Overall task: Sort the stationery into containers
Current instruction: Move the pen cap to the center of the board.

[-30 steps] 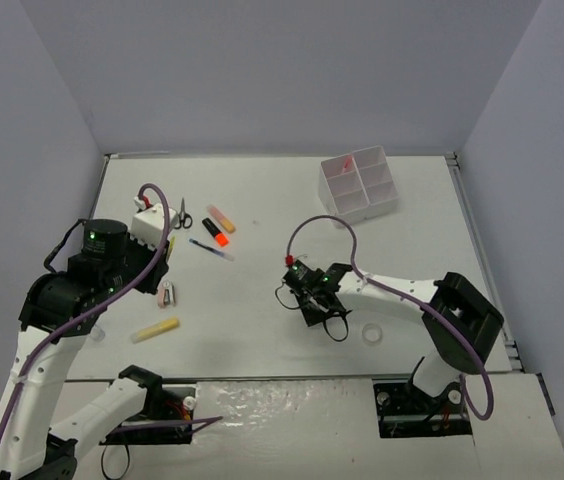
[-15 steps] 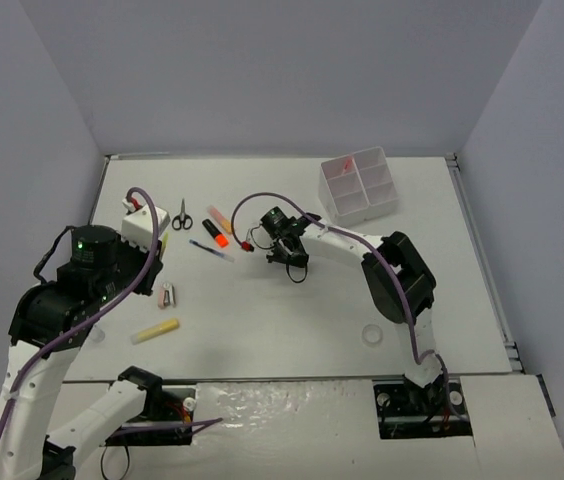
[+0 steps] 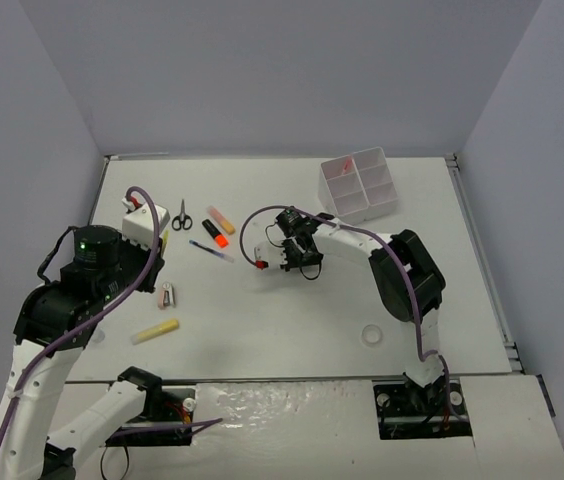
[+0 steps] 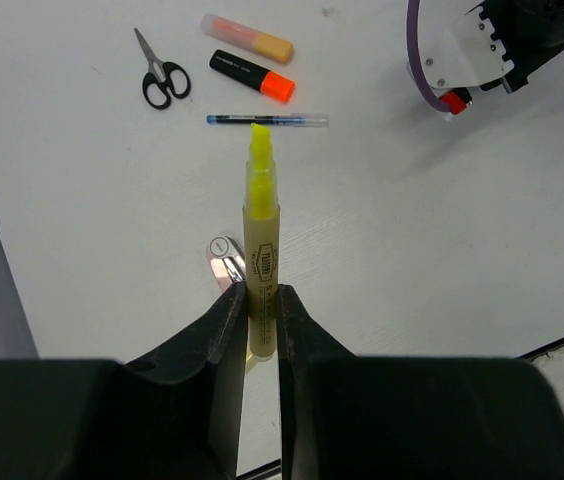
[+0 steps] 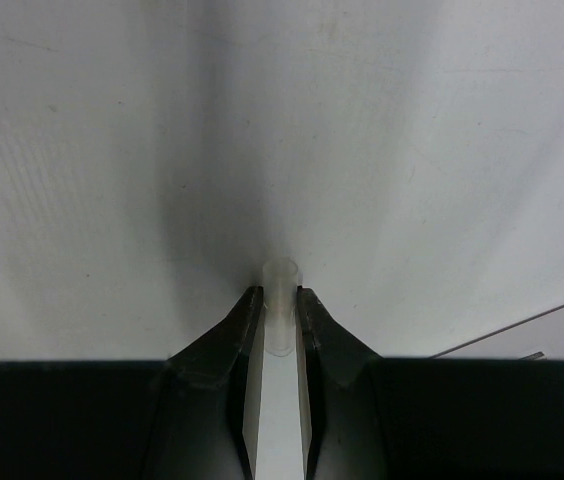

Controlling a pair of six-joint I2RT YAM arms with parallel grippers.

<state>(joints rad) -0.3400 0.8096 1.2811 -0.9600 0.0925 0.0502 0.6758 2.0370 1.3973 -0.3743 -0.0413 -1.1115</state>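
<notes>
Right pincer [image 5: 280, 300] has been swung outward across table [image 3: 262, 320], pinching clear tube [image 5: 280, 282]; left pincer [image 4: 260, 300] is pinched on yellow highlighter [image 4: 261, 215] jutting ahead of it. Held by its tail, highlighter could be swivelled loose.

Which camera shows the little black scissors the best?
The left wrist camera. There the scissors look biggest: you can see both black handle loops and the blades. The top camera shows the scissors too, but tiny. The right wrist camera does not show them.

White arms [image 3: 20, 388]; black joints [image 3: 90, 268], hands [image 4: 259, 302]; purple cables [image 4: 411, 45].
</notes>
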